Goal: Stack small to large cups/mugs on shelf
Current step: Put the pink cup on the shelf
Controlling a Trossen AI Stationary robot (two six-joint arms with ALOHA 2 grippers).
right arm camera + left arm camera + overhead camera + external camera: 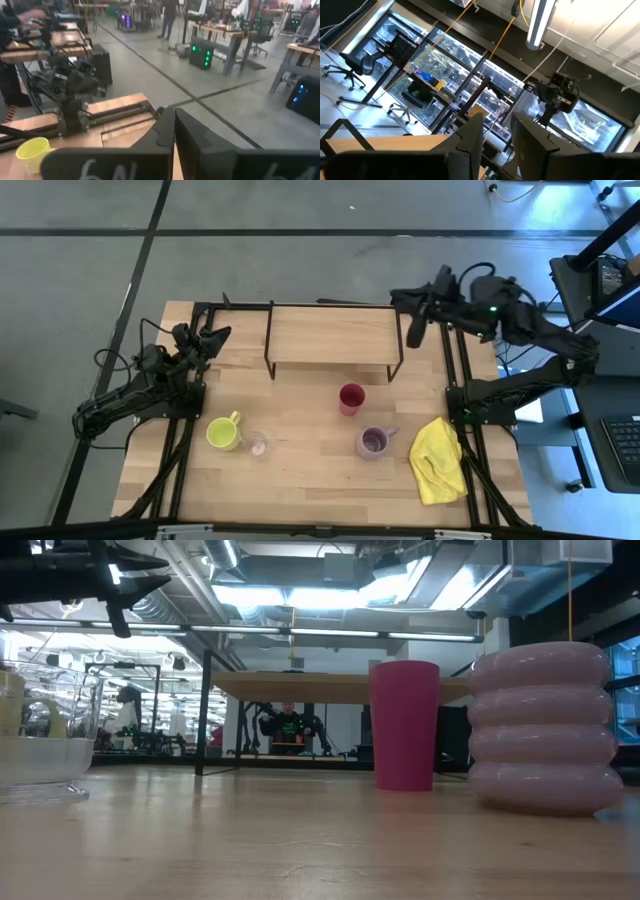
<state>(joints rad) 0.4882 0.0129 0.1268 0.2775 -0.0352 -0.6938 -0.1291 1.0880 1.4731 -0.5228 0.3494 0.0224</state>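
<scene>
Light wood planks make up your counter (pixel 300 470), seen from straight above. Nearest the front edge, a yellow cloth (pixel 438 460) lies crumpled at the right. Just left of it stands the lilac handled mug (pixel 374 443), upright, its handle pointing toward the cloth. Farther left, the tiny clear glass (pixel 259 445) sits just beside the yellow-green handled mug (pixel 223 433), whose handle points away from you. A little deeper in, near the middle, the red cup (pixel 351 398) stands upright, apart from the others.

Behind the cups, the shelf (pixel 330 335) spans the back of the counter, its board raised on black wire legs with nothing on it.

Your left claw (pixel 212 338) hangs above the counter's back left corner, its fingers slightly apart and holding nothing. Your right claw (pixel 416 326) hangs at the shelf's right end, fingers together and holding nothing. Beyond the counter lies grey floor marked with dark lines.
</scene>
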